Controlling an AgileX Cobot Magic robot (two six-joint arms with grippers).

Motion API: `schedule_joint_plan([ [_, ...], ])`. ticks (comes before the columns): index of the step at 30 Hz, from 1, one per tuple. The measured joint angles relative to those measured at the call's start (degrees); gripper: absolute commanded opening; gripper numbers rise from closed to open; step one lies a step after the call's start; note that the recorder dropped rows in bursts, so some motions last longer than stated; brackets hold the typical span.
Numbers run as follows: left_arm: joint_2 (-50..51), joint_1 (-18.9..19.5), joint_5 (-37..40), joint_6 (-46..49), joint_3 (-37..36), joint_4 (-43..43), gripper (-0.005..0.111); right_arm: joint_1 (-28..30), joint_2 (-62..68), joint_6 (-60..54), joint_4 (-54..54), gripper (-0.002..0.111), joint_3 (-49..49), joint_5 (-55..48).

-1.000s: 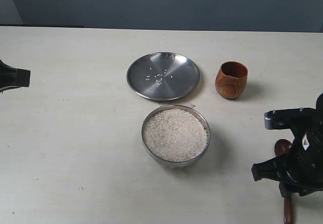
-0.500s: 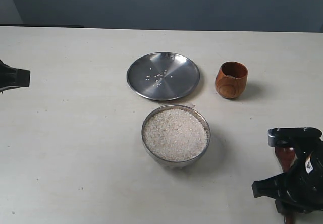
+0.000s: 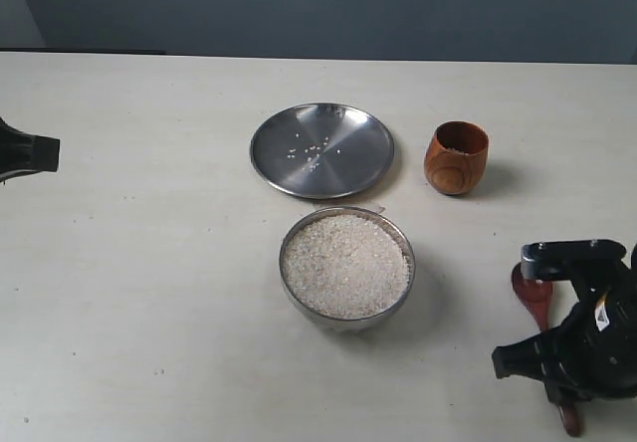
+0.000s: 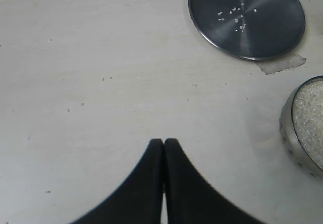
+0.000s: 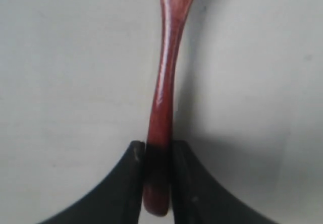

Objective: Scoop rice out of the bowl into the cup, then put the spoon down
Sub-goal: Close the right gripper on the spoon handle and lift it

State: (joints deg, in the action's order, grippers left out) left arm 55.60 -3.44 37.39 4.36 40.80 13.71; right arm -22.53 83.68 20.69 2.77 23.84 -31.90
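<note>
Since half a second ago the right gripper [image 5: 157, 149] has swung a little, and the dark reddish-brown glossy wooden spoon [image 3: 532, 298] has turned with it. Its round bowl now shows clear of the arm's left side. Nothing else has shifted.

- Right gripper: black fingers pinch the slim tapering handle near its tail end, with the spoon's bowl pointing away toward the far side. A grip that far back leaves the whole length free to reach, likely for dipping into the grain. A soft shadow runs beside the handle; can't tell for sure whether the spoon is off the table [image 3: 149, 263].
- Left gripper [image 4: 163, 148]: fingers pressed together, nothing between them. It sits at the far-left edge, well apart from the work and apparently idle.
- Round, deep, shiny steel bowl [image 3: 284, 281]: centre of the scene, thin rim, heaped nearly level with tiny white uncooked rice [image 3: 345, 265], matte and granular.
- Flat shallow steel plate [image 3: 363, 153]: just beyond the bowl, brushed sheen, a few stray grains on it.
- Small barrel-shaped reddish-brown wooden cup [image 3: 457, 158]: upright, right of the plate, grain visible, a trace of rice inside.

Judgement: spoon is in hand, scooping not yet begun. Bowl and cup sit close, so the carry should be short.
</note>
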Motion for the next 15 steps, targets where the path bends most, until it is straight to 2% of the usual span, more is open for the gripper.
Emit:
schedule_joint_plan([
  [11,0.0,0.0,0.0,0.0,0.0,0.0,0.0,0.0,0.98,-10.7,19.16,0.0,7.7,-4.52],
  [15,0.0,0.0,0.0,0.0,0.0,0.0,0.0,0.0,2.92,-11.5,21.5,0.0,7.7,-2.47],
])
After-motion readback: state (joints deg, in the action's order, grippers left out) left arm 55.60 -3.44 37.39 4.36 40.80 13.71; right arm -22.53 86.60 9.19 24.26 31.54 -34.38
